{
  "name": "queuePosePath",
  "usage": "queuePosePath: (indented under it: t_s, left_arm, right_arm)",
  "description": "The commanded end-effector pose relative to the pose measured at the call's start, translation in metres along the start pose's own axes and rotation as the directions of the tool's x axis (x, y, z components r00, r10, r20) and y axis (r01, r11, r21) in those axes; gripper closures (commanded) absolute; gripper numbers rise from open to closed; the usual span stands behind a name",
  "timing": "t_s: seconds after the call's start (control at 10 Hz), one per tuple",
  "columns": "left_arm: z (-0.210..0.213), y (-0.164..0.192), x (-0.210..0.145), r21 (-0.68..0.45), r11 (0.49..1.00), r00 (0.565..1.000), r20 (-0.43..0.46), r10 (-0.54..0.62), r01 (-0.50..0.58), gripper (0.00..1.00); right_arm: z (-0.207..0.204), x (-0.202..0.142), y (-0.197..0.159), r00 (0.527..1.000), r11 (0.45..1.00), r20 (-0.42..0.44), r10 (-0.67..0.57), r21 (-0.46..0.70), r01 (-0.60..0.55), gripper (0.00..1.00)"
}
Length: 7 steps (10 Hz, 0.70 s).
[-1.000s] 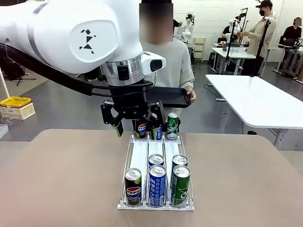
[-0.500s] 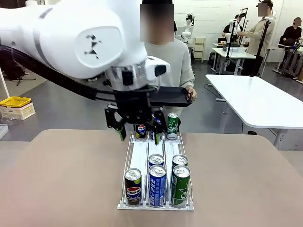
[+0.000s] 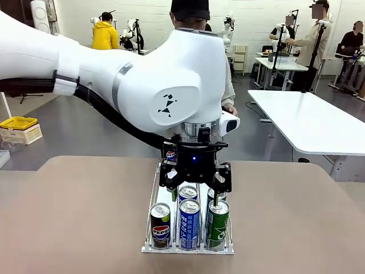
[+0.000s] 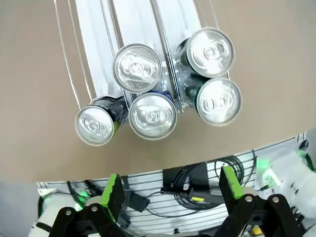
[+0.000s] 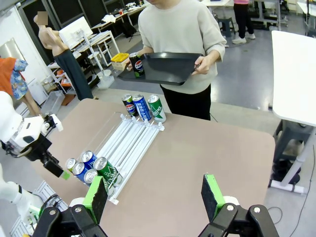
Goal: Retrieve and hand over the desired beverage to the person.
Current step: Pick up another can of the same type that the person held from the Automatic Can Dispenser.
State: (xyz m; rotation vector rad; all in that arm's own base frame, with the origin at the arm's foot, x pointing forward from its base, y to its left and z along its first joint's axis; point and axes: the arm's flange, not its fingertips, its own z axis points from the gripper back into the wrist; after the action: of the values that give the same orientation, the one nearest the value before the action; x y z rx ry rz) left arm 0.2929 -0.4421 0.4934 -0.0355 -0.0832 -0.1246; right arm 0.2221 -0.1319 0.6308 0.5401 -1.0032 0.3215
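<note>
A wire rack (image 3: 165,185) on the brown table holds drink cans. Its near end has a Pepsi can (image 3: 160,226), a blue can (image 3: 189,222) and a green can (image 3: 217,224), with two more cans right behind them. My left gripper (image 3: 195,181) hangs open just above this near group. From the left wrist the can tops (image 4: 152,115) lie beyond the spread fingers (image 4: 113,190), nothing between them. My right gripper (image 5: 154,192) is open and high over the table. The person (image 5: 180,29) stands at the far side holding a black tray (image 5: 170,69) with a Pepsi can (image 5: 136,64) on it.
Three more cans (image 5: 142,106) stand at the rack's far end. A white table (image 3: 308,120) is off to the right and a yellow bin (image 3: 18,123) sits on a white box at left. Bare brown tabletop (image 3: 68,217) lies on both sides of the rack.
My left gripper has come down a little and moved a little sideways, and now hangs over the near cans. It stayed open. The cans have not moved.
</note>
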Motion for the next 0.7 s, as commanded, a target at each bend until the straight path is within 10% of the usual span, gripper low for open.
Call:
queuePosePath:
  t_s: [0.0,0.6]
  left_arm:
    - [-0.001,-0.007,0.008,-0.01,0.992,0.992,0.0,0.124,-0.124,0.0]
    - [-0.03,-0.008,0.017,0.062,0.984,0.985,-0.01,0.17,-0.169,0.0]
  right_arm:
    - [-0.003,-0.001,-0.001,1.0,1.0,0.009,0.007,0.024,-0.007,0.0]
    - [-0.003,-0.001,-0.001,1.0,1.0,0.009,0.007,0.024,-0.007,0.0]
